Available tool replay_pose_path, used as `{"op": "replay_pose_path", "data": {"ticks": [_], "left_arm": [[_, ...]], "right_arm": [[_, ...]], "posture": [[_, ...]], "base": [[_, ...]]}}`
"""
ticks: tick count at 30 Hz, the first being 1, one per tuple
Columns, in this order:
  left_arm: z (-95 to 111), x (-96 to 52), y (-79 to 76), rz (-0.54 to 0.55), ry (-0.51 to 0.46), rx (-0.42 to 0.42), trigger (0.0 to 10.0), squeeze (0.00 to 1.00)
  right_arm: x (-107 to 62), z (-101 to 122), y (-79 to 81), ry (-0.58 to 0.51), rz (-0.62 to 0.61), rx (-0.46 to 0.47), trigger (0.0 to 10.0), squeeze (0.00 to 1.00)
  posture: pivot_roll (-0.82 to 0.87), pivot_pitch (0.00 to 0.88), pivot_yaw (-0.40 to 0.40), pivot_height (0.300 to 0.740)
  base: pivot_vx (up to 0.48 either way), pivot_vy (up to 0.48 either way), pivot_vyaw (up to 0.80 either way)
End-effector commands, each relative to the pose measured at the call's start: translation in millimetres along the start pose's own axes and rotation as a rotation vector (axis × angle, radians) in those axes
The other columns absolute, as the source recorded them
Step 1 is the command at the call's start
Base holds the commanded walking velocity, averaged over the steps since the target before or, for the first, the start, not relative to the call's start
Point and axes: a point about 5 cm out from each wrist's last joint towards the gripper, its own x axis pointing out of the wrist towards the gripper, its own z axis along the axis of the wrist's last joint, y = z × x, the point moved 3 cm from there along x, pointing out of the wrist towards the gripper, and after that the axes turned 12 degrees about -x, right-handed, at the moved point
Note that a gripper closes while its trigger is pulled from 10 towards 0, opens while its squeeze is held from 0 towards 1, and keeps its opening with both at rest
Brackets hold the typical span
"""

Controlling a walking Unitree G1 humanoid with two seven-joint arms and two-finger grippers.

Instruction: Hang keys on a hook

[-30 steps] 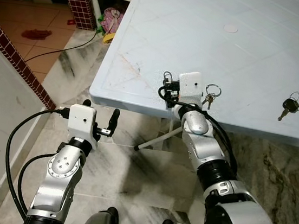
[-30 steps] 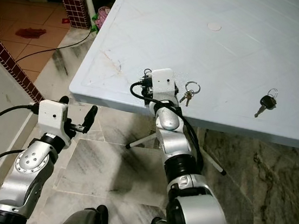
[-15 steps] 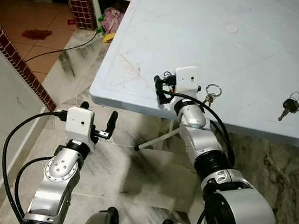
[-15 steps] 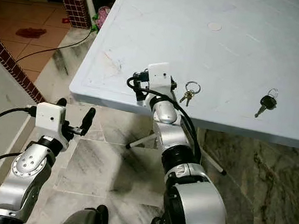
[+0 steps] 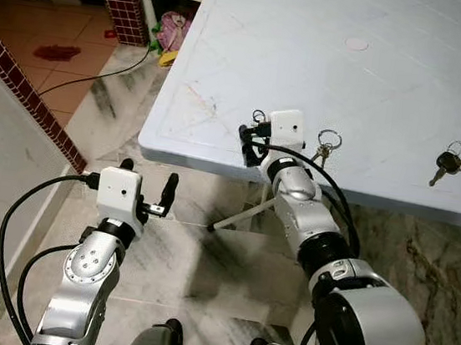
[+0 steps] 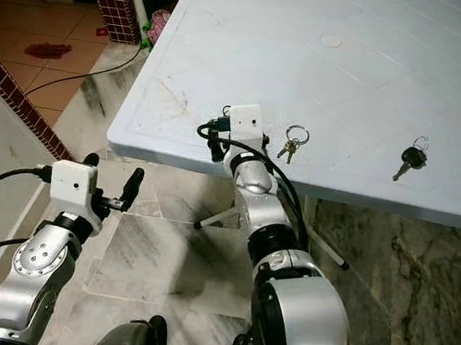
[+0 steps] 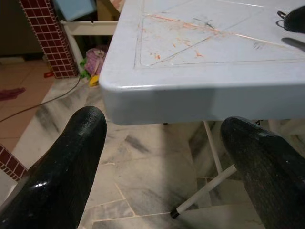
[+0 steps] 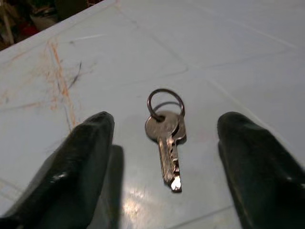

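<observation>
Right gripper [image 8: 164, 143] low over the tabletop [image 5: 393, 83] near its front edge, toward the front left corner, fingers [image 8: 81, 167] spread wide. Between them, flat on the tabletop, a small silver key [image 8: 167, 136] on a ring, ring end pointing away from the wrist, blade toward it; apart from both fingers, roughly midway in the gap. Faint orange scratches [image 8: 59, 81] on the tabletop beyond one finger.

Further along the front edge, just beside the right wrist, a second bunch of keys [image 5: 325, 145] on a ring; well apart toward the right edge, a dark-headed key [image 5: 445, 164].

Left gripper [image 7: 162, 157] below the tabletop's front left corner, over the marble floor [image 5: 203, 262], fingers spread, holding nothing.
</observation>
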Motion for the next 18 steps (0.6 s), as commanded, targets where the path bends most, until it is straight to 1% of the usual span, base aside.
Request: {"op": "replay_pose_path", "data": {"ticks": [1,9,12,14,18], "left_arm": [[-0.2,-4.1,4.5,0.008,0.010,0.009,10.0,0.00],[0.6,-4.4,3.3,0.004,0.011,0.013,10.0,0.00],[0.9,-4.9,3.4,0.006,0.011,0.014,10.0,0.00],[1.2,-5.5,4.0,0.008,0.012,0.015,10.0,0.00],[1.4,-6.0,4.4,0.009,0.014,0.017,10.0,0.00]], "right_arm": [[1.2,1.1,3.1,0.005,0.007,0.014,0.0,0.00],[2.6,2.0,0.7,0.014,0.003,0.040,0.0,0.00],[2.8,0.8,-3.5,0.024,-0.009,0.055,0.0,0.00],[3.1,-0.3,-9.8,0.034,-0.022,0.086,0.0,0.00],[2.9,-2.2,-12.2,0.047,-0.027,0.093,0.0,0.00]], "posture": [[0.10,0.234,0.079,0.740],[0.11,0.234,0.079,0.740],[0.11,0.234,0.078,0.740],[0.12,0.235,0.080,0.740],[0.12,0.237,0.081,0.740]], "base": [[0.000,0.000,0.00],[0.000,0.000,0.00],[0.000,0.000,0.00],[0.000,0.000,0.00],[0.000,0.000,0.00]]}}
